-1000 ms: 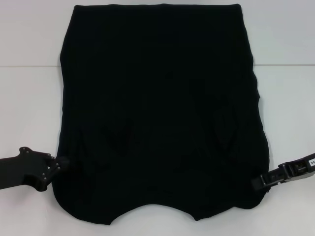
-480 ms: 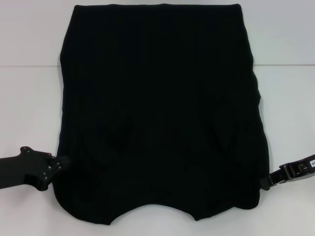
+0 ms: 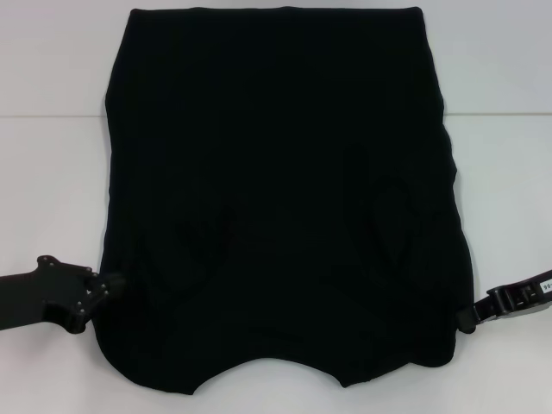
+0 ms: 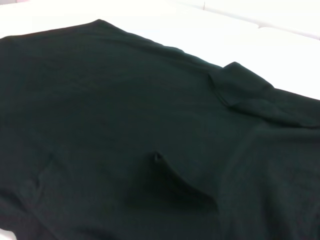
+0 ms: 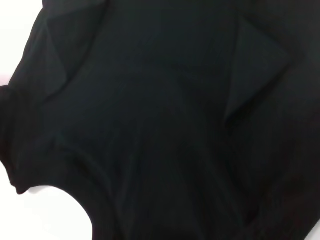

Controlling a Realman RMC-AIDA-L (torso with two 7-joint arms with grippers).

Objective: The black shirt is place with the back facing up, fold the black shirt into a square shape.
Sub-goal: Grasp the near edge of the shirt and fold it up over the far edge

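A white table (image 3: 52,198) carries the work, bare at 9 and 3 o'clock, with a faint seam line running across it toward 12. Directly on it lies the black shirt (image 3: 276,172) — spread flat from 12 to 6 o'clock, sleeves folded inward, its curved neck edge at 6 — with soft creases low down

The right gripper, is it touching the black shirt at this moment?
Cannot tell. In the head view the right gripper sits right at the edge of the black shirt, black against black, so neither contact nor a gap shows plainly.
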